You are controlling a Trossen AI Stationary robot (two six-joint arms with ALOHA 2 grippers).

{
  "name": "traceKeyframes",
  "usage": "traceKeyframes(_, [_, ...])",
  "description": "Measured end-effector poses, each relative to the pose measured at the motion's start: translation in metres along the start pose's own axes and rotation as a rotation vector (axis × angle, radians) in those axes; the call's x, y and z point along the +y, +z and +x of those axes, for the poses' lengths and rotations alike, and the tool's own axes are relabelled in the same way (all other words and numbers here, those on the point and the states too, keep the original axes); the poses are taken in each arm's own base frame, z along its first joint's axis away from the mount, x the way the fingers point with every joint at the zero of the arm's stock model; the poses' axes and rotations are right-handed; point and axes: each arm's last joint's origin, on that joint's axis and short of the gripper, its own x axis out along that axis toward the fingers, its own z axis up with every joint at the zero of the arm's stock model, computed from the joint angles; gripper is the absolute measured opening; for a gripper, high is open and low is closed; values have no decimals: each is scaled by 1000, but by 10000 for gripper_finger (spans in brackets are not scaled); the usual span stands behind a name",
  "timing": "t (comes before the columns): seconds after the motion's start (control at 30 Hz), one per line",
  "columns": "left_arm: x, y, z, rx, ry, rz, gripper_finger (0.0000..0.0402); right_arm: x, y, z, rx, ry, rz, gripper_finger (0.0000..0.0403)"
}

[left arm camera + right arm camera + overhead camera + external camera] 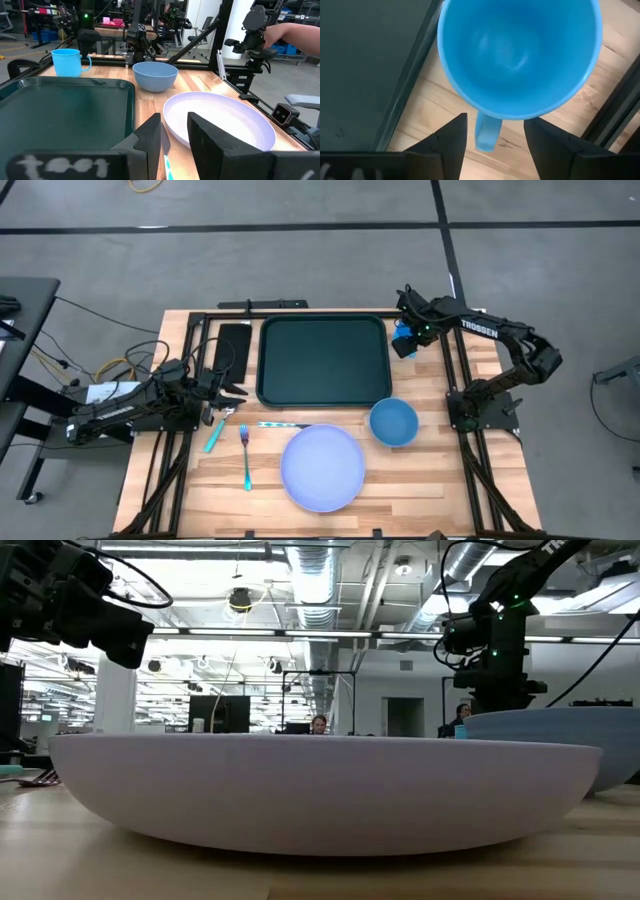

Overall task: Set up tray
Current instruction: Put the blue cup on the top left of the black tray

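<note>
spread wide, the right gripper's (495, 131) jaws hang straight above the blue mug (520, 55), its handle (487, 131) lying between the two fingers, untouched. that mug stands on the wooden table (440, 470) just beside the right rim of the dark green tray (323, 360), which lies bare at the table's far middle. left gripper (174, 137) hangs high by the tray's left front corner, jaws parted a little, nothing visibly pinched. nearer the front: blue bowl (393, 422), pale plate (322, 467), fork (245, 457).
</note>
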Motion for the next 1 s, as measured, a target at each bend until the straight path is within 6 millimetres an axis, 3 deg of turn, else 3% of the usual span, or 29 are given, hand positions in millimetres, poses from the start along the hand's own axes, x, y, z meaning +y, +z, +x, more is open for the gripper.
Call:
traceKeyframes(0.3, [0,0,0,0,0,0,84,-1,-8,12,31,-6,1,189])
traceKeyframes(0.63, [0,0,0,0,0,0,84,0,-4,13,-19,5,2,181])
traceKeyframes(1.0, [0,0,0,0,0,0,84,0,-4,13,-15,4,11,116])
